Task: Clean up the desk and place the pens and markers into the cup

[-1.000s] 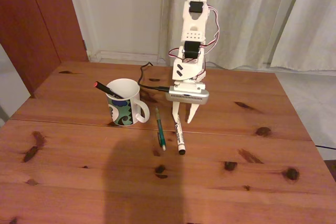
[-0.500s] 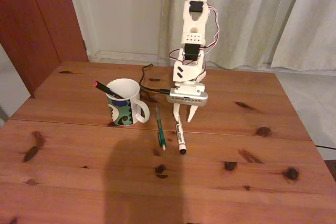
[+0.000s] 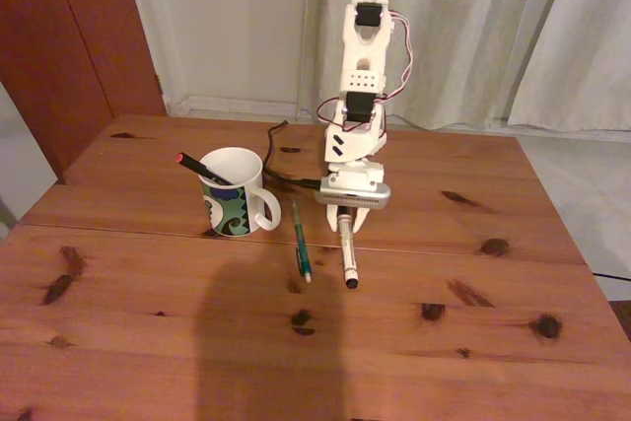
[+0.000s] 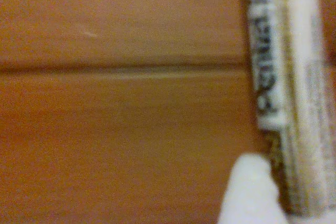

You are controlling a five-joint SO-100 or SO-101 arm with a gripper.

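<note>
Under claw (image 3: 346,227), marker (image 3: 347,255) lengthwise, cap toward camera.

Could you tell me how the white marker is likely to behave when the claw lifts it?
The white marker looks rigid, so it probably won't sag. Its round barrel may roll if nudged. The claw sits near one end, so the capped end may droop.

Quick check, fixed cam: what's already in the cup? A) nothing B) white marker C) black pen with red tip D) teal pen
C: the black pen with red tip leans out of the cup, while the teal pen and the white marker lie on the desk, the marker under the pincer.
</note>
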